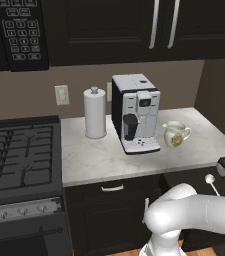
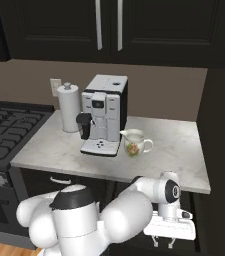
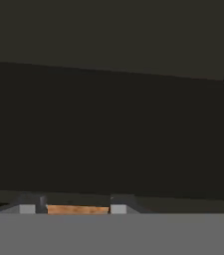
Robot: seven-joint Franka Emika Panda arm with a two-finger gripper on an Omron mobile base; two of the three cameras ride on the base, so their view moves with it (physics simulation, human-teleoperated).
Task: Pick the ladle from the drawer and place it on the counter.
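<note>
a simulated kitchen is shown from behind a white robot arm. a pale marble counter [image 1: 99,160] runs above dark cabinets, with a black stove [image 1: 19,155] at its left. on the counter stand a paper towel roll [image 1: 95,112], a coffee machine [image 1: 135,112] and, to the right of it, a small flowered jug [image 1: 175,134]. no ladle is seen on the counter.

the arm is reached low and to the right, under the counter's near edge, where the drawer [image 1: 191,181] appears to be pulled out. the ladle [image 1: 212,184] is seen there in the left base view. its small round bowl is at the far end and its thin handle runs toward the near side. it appears to lie in the drawer, just left of the hand.

the gripper [image 2: 164,244] is pointed downward at the drawer. its two fingers are seen partly apart in the right base view. in the hand view a gap is seen between the tips, with a dark surface beyond and no ladle between them. whether anything is clamped cannot be told from these pictures.

judged from this, the task is at an early stage. the drawer has been reached and the grasp is either being attempted or not yet secured. the lift out of the drawer, the carry up over the edge and the placing on bare marble are all left to be done. free space for this is seen in front of the paper towel roll and to the right of the jug.
</note>
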